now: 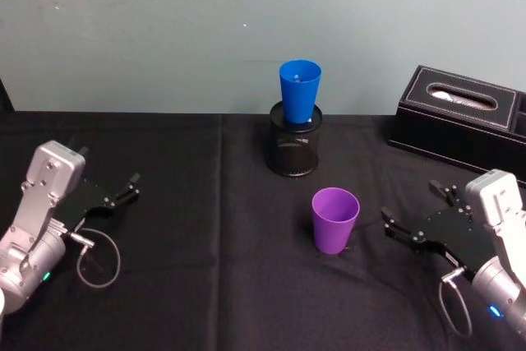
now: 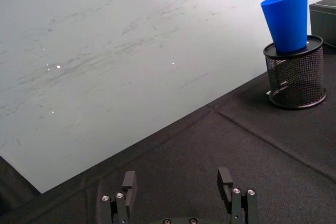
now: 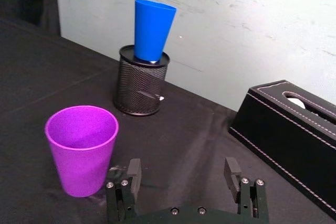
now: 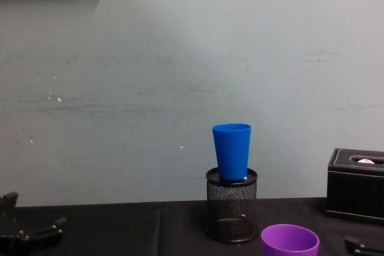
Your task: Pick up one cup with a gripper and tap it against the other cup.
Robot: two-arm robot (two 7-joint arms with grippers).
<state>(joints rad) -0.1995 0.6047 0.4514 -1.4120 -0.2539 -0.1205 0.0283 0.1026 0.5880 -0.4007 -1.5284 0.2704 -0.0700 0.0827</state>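
Purple cup [image 1: 335, 219] is standing mouth-up for grasping; we are poising the right gripper [image 3: 182, 167] at its 3 o'clock, left gripper [image 2: 176, 179] at 9 o'clock, both with fingers spread; blue cup [image 1: 299, 92] at 12 o'clock.

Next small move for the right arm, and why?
Probably ease the right gripper toward the purple cup: its jaws stand open, and the cup stands upright, ungrasped, to its left. The blue cup sits on the mesh holder; the left gripper is parked far left.
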